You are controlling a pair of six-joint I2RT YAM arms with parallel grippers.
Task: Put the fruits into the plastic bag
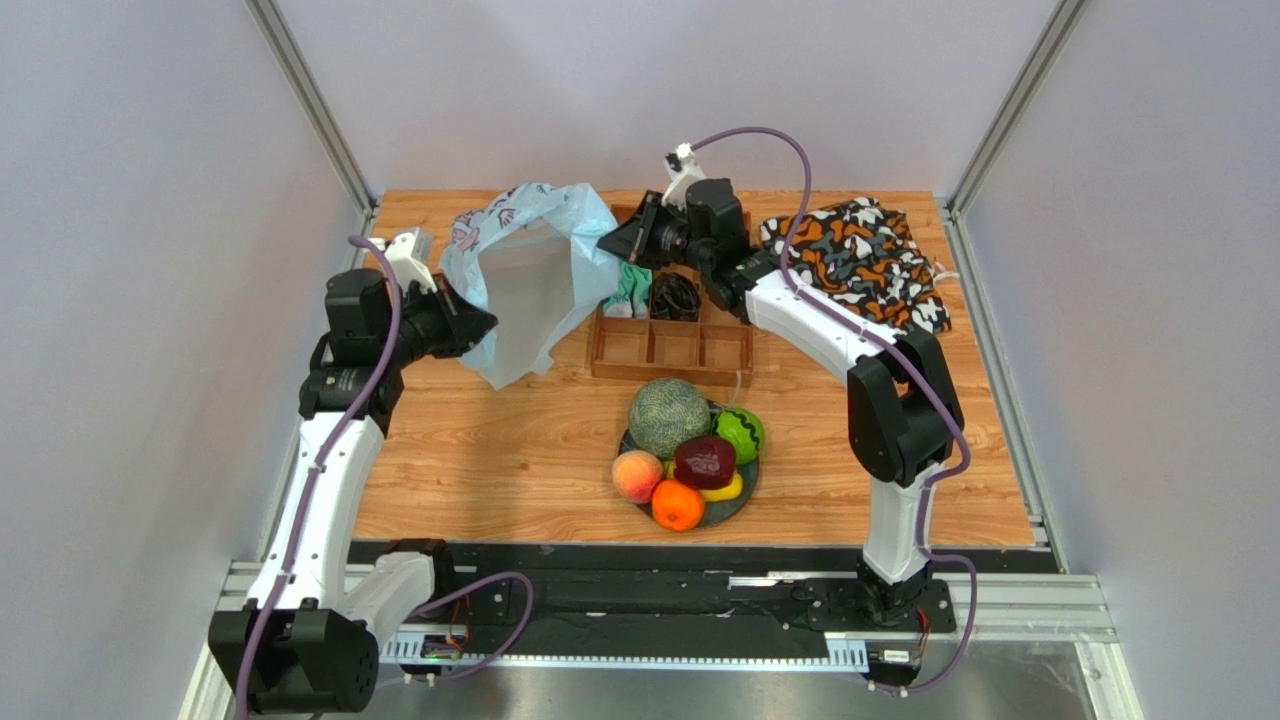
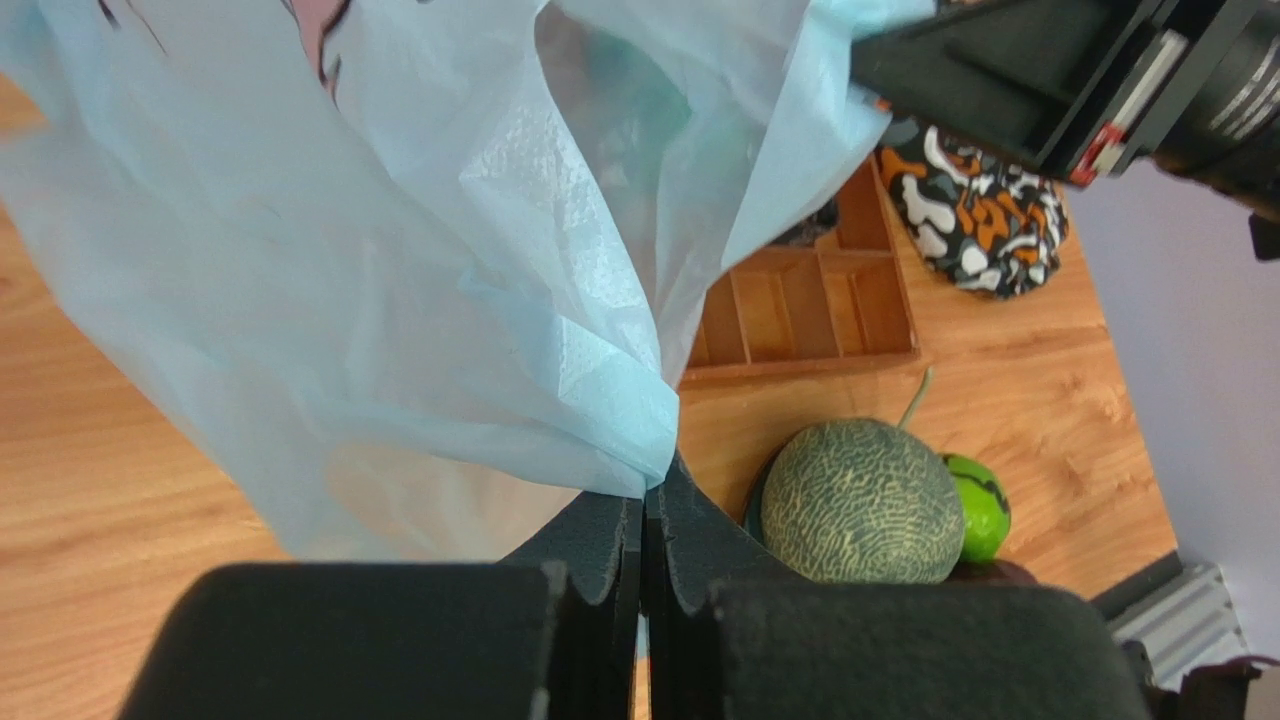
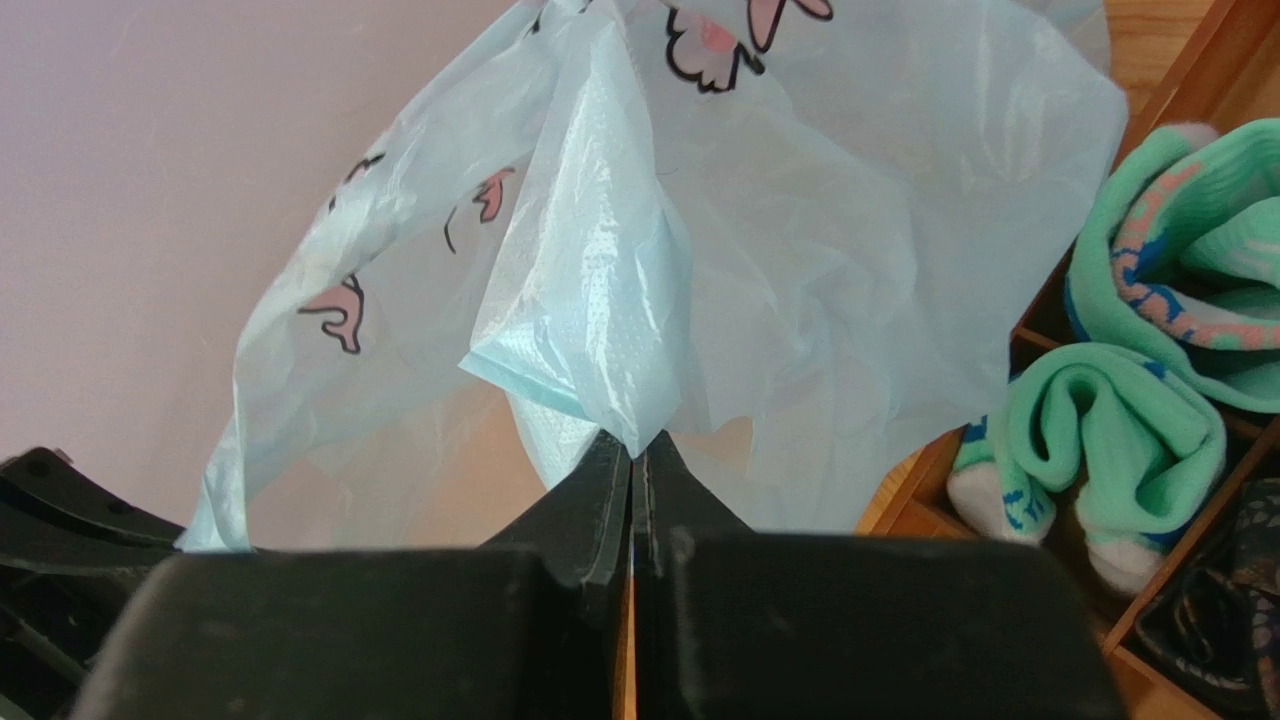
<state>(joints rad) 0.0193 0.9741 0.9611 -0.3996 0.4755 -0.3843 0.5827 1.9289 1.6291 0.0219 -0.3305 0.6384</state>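
The pale blue plastic bag point(image 1: 526, 278) hangs stretched between both grippers at the back left of the table, its mouth facing forward. My left gripper point(image 1: 484, 320) is shut on the bag's left edge point(image 2: 451, 300). My right gripper point(image 1: 613, 240) is shut on its right edge point(image 3: 631, 270). The fruits lie on a dark plate point(image 1: 745, 501) in front: netted melon point(image 1: 669, 416), peach point(image 1: 637, 476), orange point(image 1: 678, 506), dark red fruit point(image 1: 703, 461), green striped fruit point(image 1: 738, 434), yellow mango point(image 1: 727, 489). The melon point(image 2: 860, 503) and green fruit point(image 2: 980, 507) also show in the left wrist view.
A wooden compartment tray point(image 1: 672, 345) holding rolled green and black cloth bundles point(image 3: 1112, 435) stands behind the plate, right of the bag. An orange, black and white patterned cloth point(image 1: 864, 263) lies at the back right. Metal frame posts stand at the table's back corners.
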